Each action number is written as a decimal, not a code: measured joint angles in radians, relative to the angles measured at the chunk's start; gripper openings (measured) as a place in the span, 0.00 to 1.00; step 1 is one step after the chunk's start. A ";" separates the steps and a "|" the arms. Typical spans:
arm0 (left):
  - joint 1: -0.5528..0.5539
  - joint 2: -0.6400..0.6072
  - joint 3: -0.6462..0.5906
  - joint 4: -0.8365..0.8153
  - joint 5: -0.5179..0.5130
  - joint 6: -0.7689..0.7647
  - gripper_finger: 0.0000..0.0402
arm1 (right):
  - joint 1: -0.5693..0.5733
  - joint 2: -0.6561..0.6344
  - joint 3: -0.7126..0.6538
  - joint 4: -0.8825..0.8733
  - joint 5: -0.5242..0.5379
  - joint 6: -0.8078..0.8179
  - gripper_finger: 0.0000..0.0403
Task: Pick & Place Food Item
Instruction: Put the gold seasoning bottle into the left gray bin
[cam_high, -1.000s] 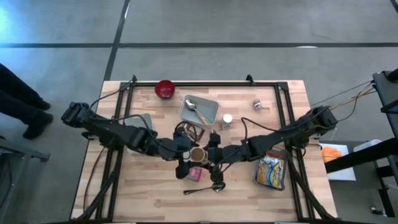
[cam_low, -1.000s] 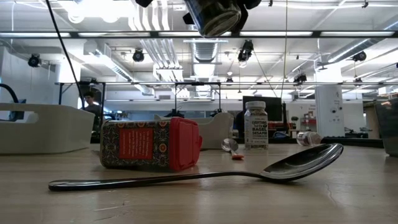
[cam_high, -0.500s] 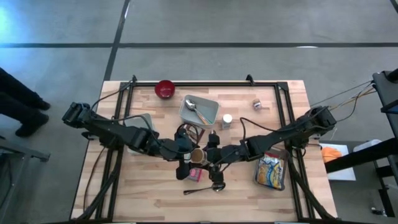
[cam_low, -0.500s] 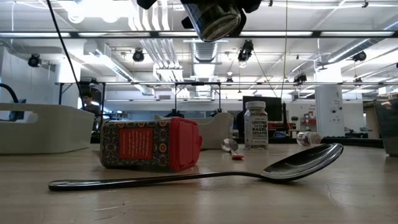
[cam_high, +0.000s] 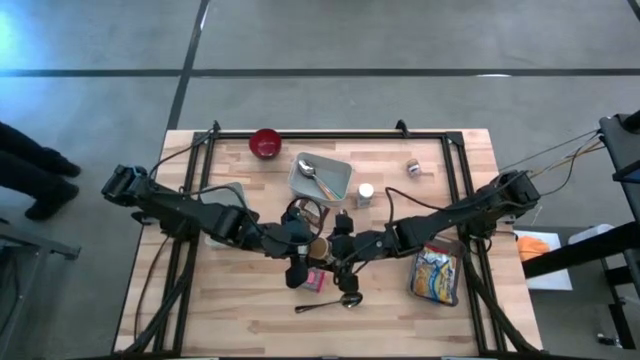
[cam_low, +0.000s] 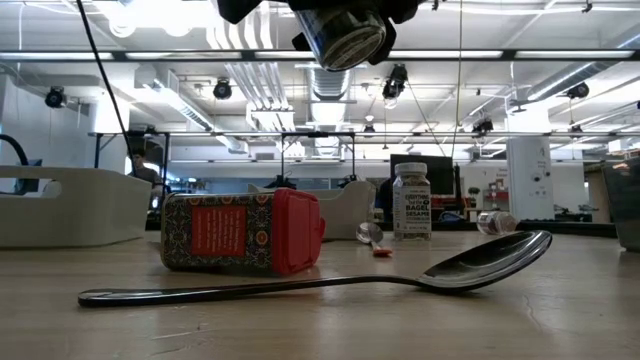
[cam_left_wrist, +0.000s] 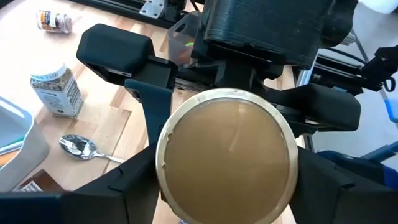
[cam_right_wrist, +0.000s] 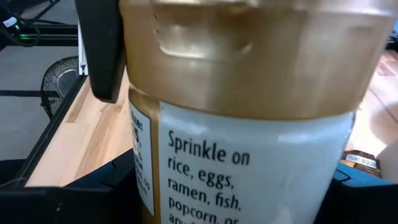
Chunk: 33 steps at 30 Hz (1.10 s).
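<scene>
A: Passing the jar (cam_low: 347, 32) arm to arm, I'd judge. It hangs mid-air over the table's (cam_high: 250, 310) centre, above the red box (cam_low: 240, 231) and spoon (cam_low: 330, 279).

B: Grips?

A: Right gripper (cam_high: 345, 246) clamps the body. Left gripper (cam_high: 298, 238) brackets the gold lid; contact unclear. Next: left seats firmly before right lets go.

B: Surfaces?

A: Round, smooth lid; glossy paper label; wooden tabletop.

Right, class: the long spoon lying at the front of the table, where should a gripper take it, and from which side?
Take the spoon at mid-handle, from straight above, with the fingers spanning the narrow handle. It lies flat on the table, so a sideways approach would meet the wood, and its bowl is wide and rounded.
</scene>
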 joint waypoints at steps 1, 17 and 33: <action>0.000 0.000 0.000 0.004 0.001 0.000 0.67 | 0.000 0.000 -0.001 0.000 0.000 0.001 0.67; 0.003 0.000 0.000 0.021 0.029 -0.082 0.67 | 0.002 -0.002 0.000 0.025 -0.025 -0.036 0.93; 0.004 -0.033 0.095 -0.299 -0.119 -0.204 0.66 | 0.000 -0.002 -0.001 -0.039 0.095 0.032 0.95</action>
